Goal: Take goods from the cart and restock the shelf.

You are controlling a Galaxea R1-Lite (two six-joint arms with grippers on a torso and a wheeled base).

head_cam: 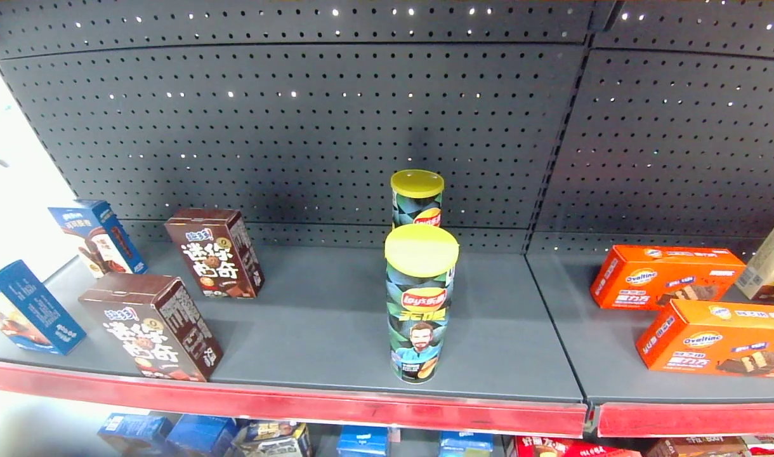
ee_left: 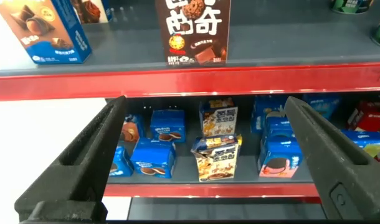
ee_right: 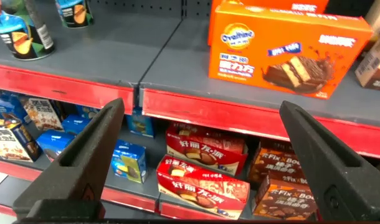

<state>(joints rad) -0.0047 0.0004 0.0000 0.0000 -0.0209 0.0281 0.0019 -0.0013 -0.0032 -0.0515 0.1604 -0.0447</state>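
The grey shelf [head_cam: 336, 330] spans my head view, part-filled. Biggest on it are two orange wafer boxes [head_cam: 717, 336] lying flat at the right. Then come two brown cookie boxes [head_cam: 152, 327] standing at the left and two chip canisters [head_cam: 420, 304] upright near the middle, one behind the other. Two blue boxes [head_cam: 35, 308] stand at the far left.

I'd judge all of it light. The cartons are stiff card that would dent under a hard squeeze, so I'd take them across the narrow faces. The canisters look rigid but glossy and round, and tall enough to topple. I'd grip those mid-body, below the yellow lid, and set them down gently.

My left gripper [ee_left: 204, 102] hangs in front of the shelf's red edge, below the deck, fingers spread wide with nothing between them. The front brown box sits above and beyond it, well apart. My right gripper [ee_right: 201, 104] is likewise spread and empty, with the nearer orange box above and beyond it. No stock is in hand, so the next piece is yet to be picked from the cart.
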